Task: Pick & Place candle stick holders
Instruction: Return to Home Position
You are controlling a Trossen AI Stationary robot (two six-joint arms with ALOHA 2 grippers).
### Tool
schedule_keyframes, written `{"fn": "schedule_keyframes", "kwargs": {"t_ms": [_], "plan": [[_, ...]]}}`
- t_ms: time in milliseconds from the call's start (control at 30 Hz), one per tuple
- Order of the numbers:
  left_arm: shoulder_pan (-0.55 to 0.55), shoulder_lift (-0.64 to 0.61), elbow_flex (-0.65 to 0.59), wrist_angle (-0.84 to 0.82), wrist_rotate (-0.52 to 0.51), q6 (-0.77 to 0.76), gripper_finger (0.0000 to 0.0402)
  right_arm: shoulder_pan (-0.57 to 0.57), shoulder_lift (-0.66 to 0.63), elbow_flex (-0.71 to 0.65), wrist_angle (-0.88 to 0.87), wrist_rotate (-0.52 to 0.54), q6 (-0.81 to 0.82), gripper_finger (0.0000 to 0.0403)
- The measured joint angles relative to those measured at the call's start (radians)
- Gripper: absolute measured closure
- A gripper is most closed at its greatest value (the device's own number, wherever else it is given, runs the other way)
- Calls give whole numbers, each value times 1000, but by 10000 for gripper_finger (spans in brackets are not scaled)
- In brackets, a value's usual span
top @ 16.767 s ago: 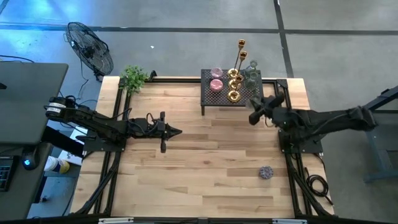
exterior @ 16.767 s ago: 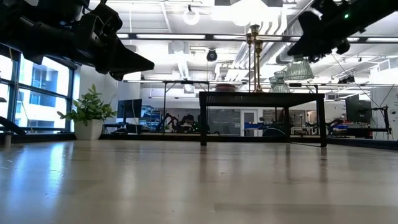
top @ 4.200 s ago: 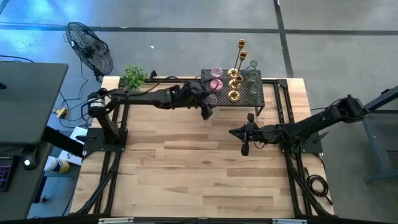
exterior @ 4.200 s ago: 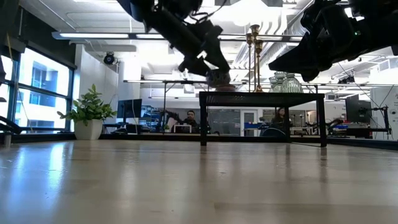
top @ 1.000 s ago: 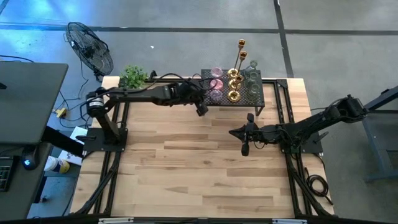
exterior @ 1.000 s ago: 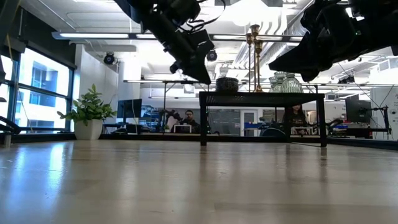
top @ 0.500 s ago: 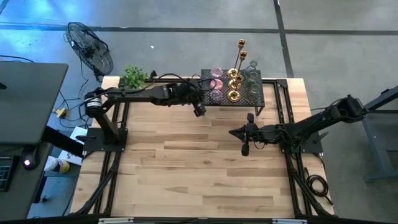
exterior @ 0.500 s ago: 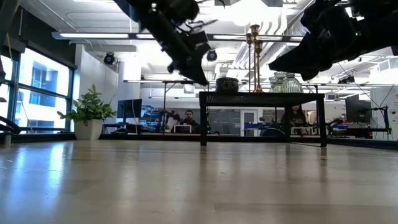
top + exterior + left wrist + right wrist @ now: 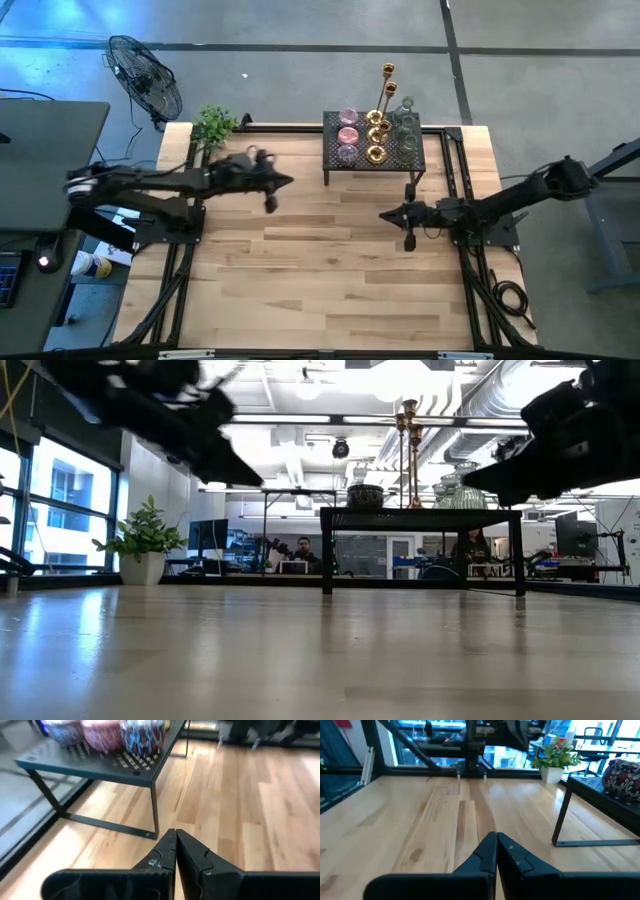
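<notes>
Once the left gripper point(image 9: 283, 183) had drawn back from the rack point(image 9: 398, 160) within the last second, it hung over the table point(image 9: 300, 280), well apart from the rack, fingers pressed together and empty. Right gripper point(image 9: 386, 215), likewise closed on nothing, had edged toward its own side. Candle stick holders point(image 9: 375, 135) all stood on the rack, patterned candle point(image 9: 142, 732) beside the pink one. Judged: placing finished; only homing remained.

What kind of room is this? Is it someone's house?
Probably not: it looks like a robot lab or workshop. A left arm and a right arm stand at a wooden table, bare ducts cross the ceiling, and a floor fan sits nearby.
</notes>
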Motion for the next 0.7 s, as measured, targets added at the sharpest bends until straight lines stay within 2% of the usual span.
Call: {"fn": "schedule_keyframes", "kwargs": {"t_ms": [267,700], "plan": [[0,-416,-203,-62,-13,10,399,-61,-229,-4,-217,-12,-22,403],[0,-1077,-333,-401,-23,-8,399,-189,-822,-4,-719,-80,-50,403]]}}
